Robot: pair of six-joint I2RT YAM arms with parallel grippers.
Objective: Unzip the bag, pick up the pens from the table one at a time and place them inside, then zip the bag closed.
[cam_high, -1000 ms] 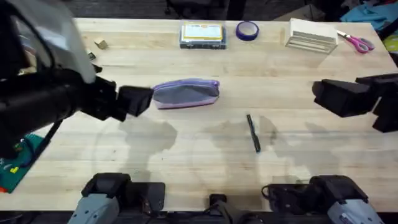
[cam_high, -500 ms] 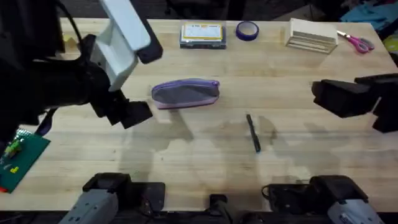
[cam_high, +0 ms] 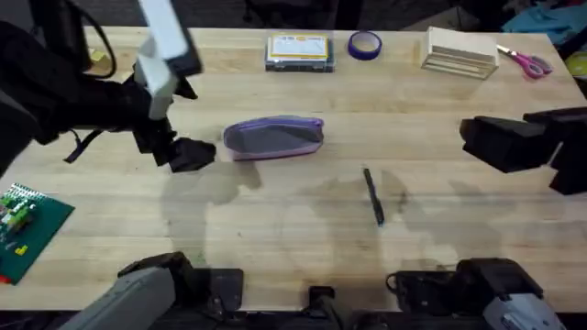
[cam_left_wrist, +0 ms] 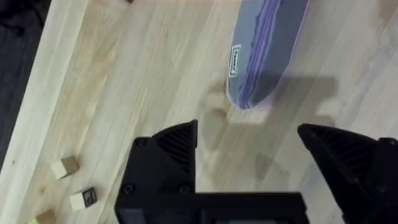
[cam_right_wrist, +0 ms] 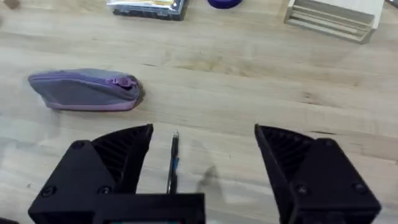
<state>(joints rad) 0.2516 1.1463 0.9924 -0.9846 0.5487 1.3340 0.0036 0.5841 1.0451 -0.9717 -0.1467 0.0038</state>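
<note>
Overhead: left tool (cam_high: 194, 154) beside bag (cam_high: 273, 137) end.

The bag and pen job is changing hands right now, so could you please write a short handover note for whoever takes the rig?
Left claw: open, empty, just off the bag's left end, not touching.
Right claw: open, empty, out at the table's right side.
Bag: lying flat mid-table, zipper apparently closed.
Pen: on the table, right of and nearer than the bag.
Done: nothing yet.
Left: unzip the bag, put the pen inside, zip it closed.
</note>
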